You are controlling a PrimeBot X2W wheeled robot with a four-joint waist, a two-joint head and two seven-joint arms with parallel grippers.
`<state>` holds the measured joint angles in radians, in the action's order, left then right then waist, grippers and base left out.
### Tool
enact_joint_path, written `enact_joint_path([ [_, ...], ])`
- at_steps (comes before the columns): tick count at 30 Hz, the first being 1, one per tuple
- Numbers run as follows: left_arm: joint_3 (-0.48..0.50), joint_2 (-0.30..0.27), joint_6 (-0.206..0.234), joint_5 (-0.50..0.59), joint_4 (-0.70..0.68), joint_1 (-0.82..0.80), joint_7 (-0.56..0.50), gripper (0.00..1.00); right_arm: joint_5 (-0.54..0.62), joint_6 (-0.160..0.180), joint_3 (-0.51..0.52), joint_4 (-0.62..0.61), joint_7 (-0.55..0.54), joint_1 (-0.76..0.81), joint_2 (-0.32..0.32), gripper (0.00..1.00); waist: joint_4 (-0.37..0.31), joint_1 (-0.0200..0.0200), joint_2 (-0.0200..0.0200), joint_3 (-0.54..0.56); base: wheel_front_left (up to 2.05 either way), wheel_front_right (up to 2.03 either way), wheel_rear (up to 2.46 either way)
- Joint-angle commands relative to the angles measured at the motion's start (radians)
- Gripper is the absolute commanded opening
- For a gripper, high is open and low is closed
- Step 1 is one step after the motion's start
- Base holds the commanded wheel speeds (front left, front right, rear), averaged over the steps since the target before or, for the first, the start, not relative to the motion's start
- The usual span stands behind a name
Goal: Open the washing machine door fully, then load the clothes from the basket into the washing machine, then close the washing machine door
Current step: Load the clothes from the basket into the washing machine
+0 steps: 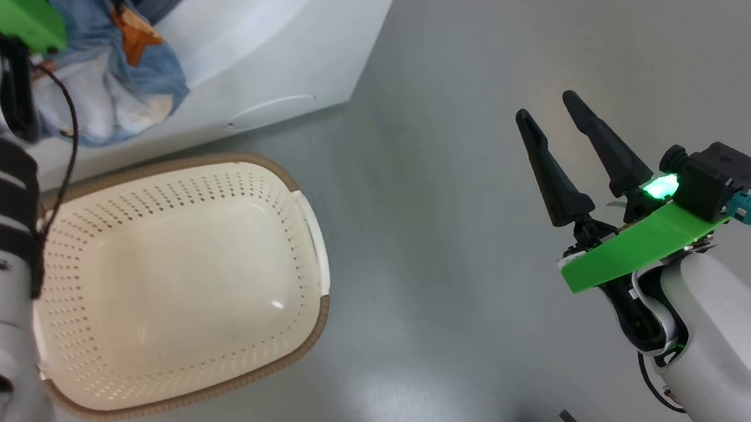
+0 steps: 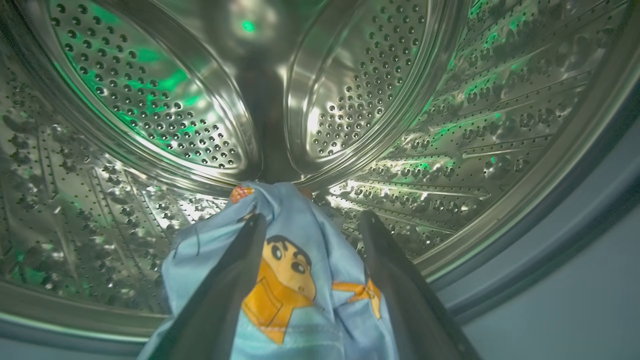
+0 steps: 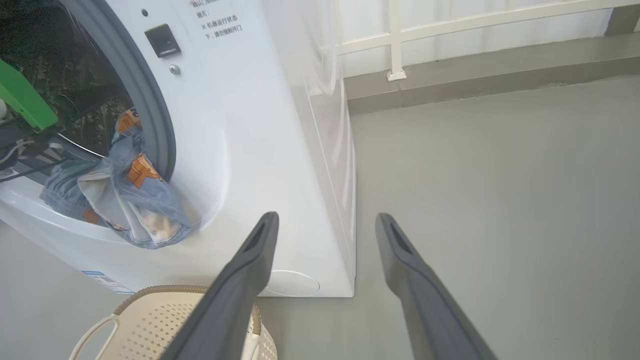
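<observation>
Clothes (image 2: 295,280), a pale blue garment printed with a cartoon boy in orange, lie across the lower edge of the washing machine (image 3: 260,150) opening. One end reaches into the shiny steel drum (image 2: 150,100). The other end spills over the grey gasket (image 3: 156,125) and hangs down the white front.

The left gripper (image 2: 312,217) points into the drum with its two dark fingers spread apart. The blue cloth lies bunched between them and rises to about the level of their tips. It seems to rest loosely against the fingers rather than being pinched, though the close, green-tinted view makes that hard to judge.

The basket (image 1: 208,161), cream with a brown rim, stands on the grey floor (image 1: 471,60) just in front of the machine, below the hanging cloth. The right gripper (image 1: 546,105) hangs over bare floor well to the right of the basket, its fingers spread wide with nothing between them. In the right wrist view those fingers point towards the machine's lower right corner, near the round cap (image 3: 292,283).
</observation>
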<state>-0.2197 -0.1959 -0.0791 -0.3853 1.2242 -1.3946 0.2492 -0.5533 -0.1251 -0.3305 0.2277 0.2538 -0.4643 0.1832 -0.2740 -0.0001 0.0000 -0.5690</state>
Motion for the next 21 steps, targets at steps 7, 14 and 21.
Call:
enact_joint_path([
  [7,0.020,-0.009,-0.017,-0.008,-0.103,0.119,0.012,1.00,-0.006,-0.006,-0.007,-0.005,0.008,0.033,0.023,1.00,0.069,0.0001,0.0000,0.106,0.00,0.00,0.00],
  [14,0.063,0.002,-0.025,-0.004,-0.236,0.299,0.012,1.00,-0.013,-0.006,0.002,0.008,0.008,0.059,0.037,1.00,0.109,0.0001,0.0000,0.207,0.00,0.00,0.00],
  [21,0.097,0.014,-0.032,0.026,-0.379,0.483,0.012,1.00,-0.018,-0.006,0.017,0.023,0.008,0.105,0.049,1.00,0.149,0.0001,0.0000,0.300,0.00,0.00,0.00],
])
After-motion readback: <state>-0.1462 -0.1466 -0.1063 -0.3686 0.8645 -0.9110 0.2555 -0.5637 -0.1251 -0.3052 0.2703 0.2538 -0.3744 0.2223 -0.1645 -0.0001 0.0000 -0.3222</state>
